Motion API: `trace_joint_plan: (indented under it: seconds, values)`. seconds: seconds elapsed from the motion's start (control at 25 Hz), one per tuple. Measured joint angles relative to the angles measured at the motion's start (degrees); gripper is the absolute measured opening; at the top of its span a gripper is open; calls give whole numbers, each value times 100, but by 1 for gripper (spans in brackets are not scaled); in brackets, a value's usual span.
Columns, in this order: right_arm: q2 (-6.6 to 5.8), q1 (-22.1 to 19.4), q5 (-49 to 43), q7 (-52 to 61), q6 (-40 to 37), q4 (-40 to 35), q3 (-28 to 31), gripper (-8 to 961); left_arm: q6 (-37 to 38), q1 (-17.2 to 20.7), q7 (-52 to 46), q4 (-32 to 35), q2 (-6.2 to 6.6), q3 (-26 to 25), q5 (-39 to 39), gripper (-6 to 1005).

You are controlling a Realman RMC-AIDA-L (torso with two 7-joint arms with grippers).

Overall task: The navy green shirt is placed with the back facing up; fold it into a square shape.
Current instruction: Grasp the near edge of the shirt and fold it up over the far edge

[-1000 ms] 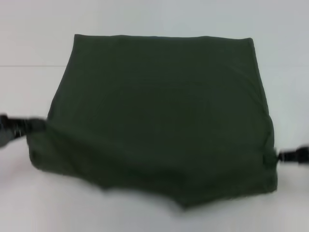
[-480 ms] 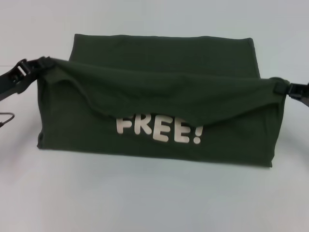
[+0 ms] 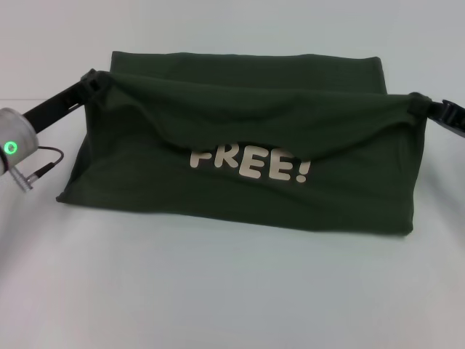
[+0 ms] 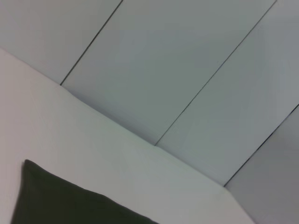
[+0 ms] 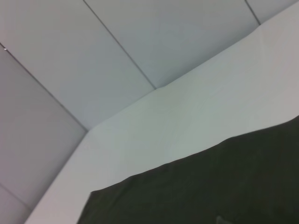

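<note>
1. On the white table (image 3: 232,291) lies the shirt (image 3: 240,196), dark olive green, with its near part lifted and carried toward its far edge.
2. The lifted part hangs as a sagging band between the two grippers, and below its drooping edge the pale "FREE!" lettering (image 3: 251,164) shows, its top partly covered by the band.
3. The left gripper (image 3: 93,80) is clamped on the left end of the lifted part, just beside the far edge; its dark arm runs out to the left, where a grey wrist with a green light (image 3: 10,147) shows.
4. The right gripper (image 3: 417,103) is clamped on the right end of the lifted part, a little lower than the left one.
5. The shirt's far edge lies flat on the table behind the lifted band.
6. Both wrist views show only a corner of the shirt (image 4: 60,200) (image 5: 201,186) on the table, with a panelled wall (image 4: 187,70) beyond.
</note>
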Motion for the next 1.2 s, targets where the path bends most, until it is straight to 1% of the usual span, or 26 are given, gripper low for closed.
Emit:
trace_joint_plan:
  seconds: [0.08,0.2,0.32,0.48,0.68,1.0,1.2]
  values:
    - [59,85,1,-127,275,23,-14,38,-250,-72,258,-1,-96,1,-34,35]
    - [141,190,4,-308,664,43,-71,38,-459,-97,536,-3,-184,-4,-198,35]
    - [232,289,7,-433,1003,50,-223,38,-535,-80,719,-4,-232,-9,-408,34]
    - [289,358,8,-461,1240,52,-371,39,-592,-60,764,-13,-243,-9,-542,34]
    - [314,395,8,-468,1314,61,-393,37,-710,-75,838,-17,-248,-10,-690,35]
    - [327,458,17,-550,1459,140,-394,39,-1057,-217,1657,-289,-357,1,-1106,36]
    - [327,471,349,-973,1501,342,-394,38,-1120,-236,1820,-386,-377,0,-1275,35]
